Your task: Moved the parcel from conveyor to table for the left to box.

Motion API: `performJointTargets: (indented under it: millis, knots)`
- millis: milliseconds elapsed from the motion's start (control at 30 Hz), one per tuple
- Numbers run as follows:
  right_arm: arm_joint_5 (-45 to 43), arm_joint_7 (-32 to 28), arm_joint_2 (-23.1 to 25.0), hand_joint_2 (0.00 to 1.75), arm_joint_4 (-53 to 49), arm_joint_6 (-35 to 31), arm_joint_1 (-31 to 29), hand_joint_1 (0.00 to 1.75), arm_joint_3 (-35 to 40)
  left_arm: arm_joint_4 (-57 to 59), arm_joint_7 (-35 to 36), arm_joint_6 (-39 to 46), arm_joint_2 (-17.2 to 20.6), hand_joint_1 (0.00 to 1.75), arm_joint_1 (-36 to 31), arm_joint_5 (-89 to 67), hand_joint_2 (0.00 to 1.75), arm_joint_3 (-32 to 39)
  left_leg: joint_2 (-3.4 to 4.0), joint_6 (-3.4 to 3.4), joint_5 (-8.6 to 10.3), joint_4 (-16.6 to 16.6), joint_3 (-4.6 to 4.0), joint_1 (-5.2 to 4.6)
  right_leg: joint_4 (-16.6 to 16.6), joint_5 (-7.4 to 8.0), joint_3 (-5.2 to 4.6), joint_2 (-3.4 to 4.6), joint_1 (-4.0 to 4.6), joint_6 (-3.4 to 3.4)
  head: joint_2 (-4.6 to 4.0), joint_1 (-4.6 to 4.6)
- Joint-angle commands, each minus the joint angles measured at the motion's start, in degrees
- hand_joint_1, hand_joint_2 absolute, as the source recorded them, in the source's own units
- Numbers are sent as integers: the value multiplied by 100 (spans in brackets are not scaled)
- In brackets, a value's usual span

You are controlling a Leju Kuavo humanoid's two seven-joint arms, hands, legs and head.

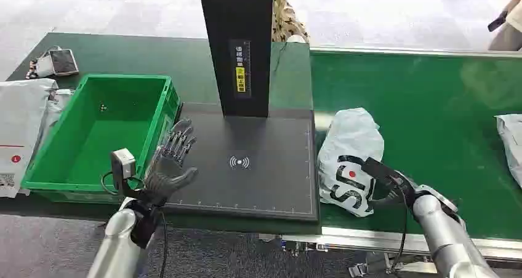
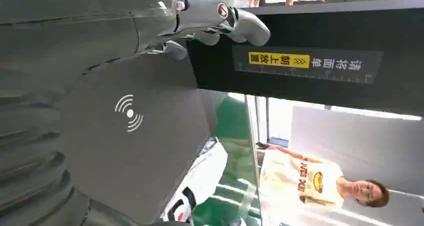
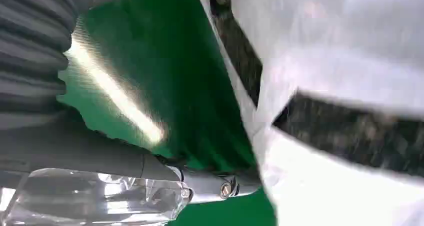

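Left hand [image 1: 171, 161]: raised over the near-left corner of the black scanner plate [image 1: 258, 167], fingers spread apart, holding nothing. In the left wrist view its grey fingertips stand in front of the black scanner column [image 2: 320, 61] with a yellow label.

Right hand [image 1: 385, 179]: at the near side of the white parcel [image 1: 348, 158], fingers against the bag; whether it grips the bag cannot be told. The right wrist view has the white plastic [image 3: 350, 86] blurred and close against the hand.

Parcel: white poly bag with black lettering and a red dot, lying on the green conveyor belt [image 1: 431, 106], just beside the right edge of the scanner plate.

Green crate [image 1: 98, 136]: on the worktop, left of the scanner plate.

White mailers [image 1: 18, 130]: stacked left of the crate.

Second white bag [image 1: 511, 142]: at the belt's right edge, well apart from the parcel.

Person [image 2: 320, 181]: in a pale printed shirt, standing beyond the belt.
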Motion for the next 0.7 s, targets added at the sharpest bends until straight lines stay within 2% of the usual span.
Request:
performJointTargets:
  millis: [33,67,133,200,267,300,367,467,533,600,633,667,700]
  knots:
    - [-296,-127,126,175,-645,-297,128,0,1139,-9,29,133,247,0,-34,-23,175,-92,16,-4,-2,-4,9,3,-5,4,5,15,5,-6,0,0]
    - [-373,-244,214,175,-809,-618,131,0,1084,-64,26,156,259,0,11,-9,175,-70,25,-6,-2,-12,21,2,-10,5,13,21,5,-12,0,-2]
    - [-406,-19,414,175,-1176,-1423,122,0,1000,-214,66,188,279,0,124,22,175,-44,45,-8,-4,-12,23,2,-8,9,7,40,8,-17,0,0]
    - [-588,89,492,175,-1491,-1523,252,0,875,-198,91,145,279,0,111,30,175,-102,54,-11,-6,-13,23,1,-4,8,3,49,8,-19,0,-2]
    - [-577,161,473,175,-1755,-1696,495,0,851,-60,69,131,237,0,19,62,175,-152,16,-10,2,-9,8,0,-1,3,0,13,7,-13,0,-4]
    - [-371,165,457,175,-1837,-2052,558,0,882,-18,61,124,221,0,-8,73,175,-161,9,-11,2,-15,18,3,-9,0,12,4,10,-15,0,-2]
    - [341,236,513,175,-2015,-3218,603,0,903,-37,43,211,197,0,2,84,175,-200,12,-10,-1,-14,20,6,-9,-1,14,6,13,-16,0,-2]
    - [814,371,650,175,-2375,-3856,723,0,642,23,30,209,169,0,-50,117,175,-264,14,-8,1,-10,6,4,1,0,-3,10,3,-14,0,-2]
    - [942,497,718,175,-2423,-3945,747,0,487,244,31,175,147,0,-226,134,175,-371,12,-10,0,-14,15,7,-4,-1,8,6,5,-18,0,0]
    - [286,315,849,175,-2356,-3592,758,0,232,374,11,151,135,0,-325,144,175,-426,1,-9,6,-10,3,9,-3,1,0,-4,6,-15,0,-2]
    - [286,315,849,175,-2356,-3592,758,0,232,374,11,151,135,0,-325,144,175,-426,0,-9,6,-14,11,7,-5,0,7,-7,5,-17,0,-2]
    - [-407,388,989,175,-2223,-3180,744,0,-80,447,9,124,143,0,-383,138,175,-469,-2,-9,6,-12,6,7,-4,1,3,-8,4,-15,0,-2]
    - [-544,456,972,175,-2145,-3096,738,0,-96,471,11,121,146,0,-408,138,175,-489,-1,-9,7,-18,15,7,-10,1,13,-8,4,-16,0,-2]
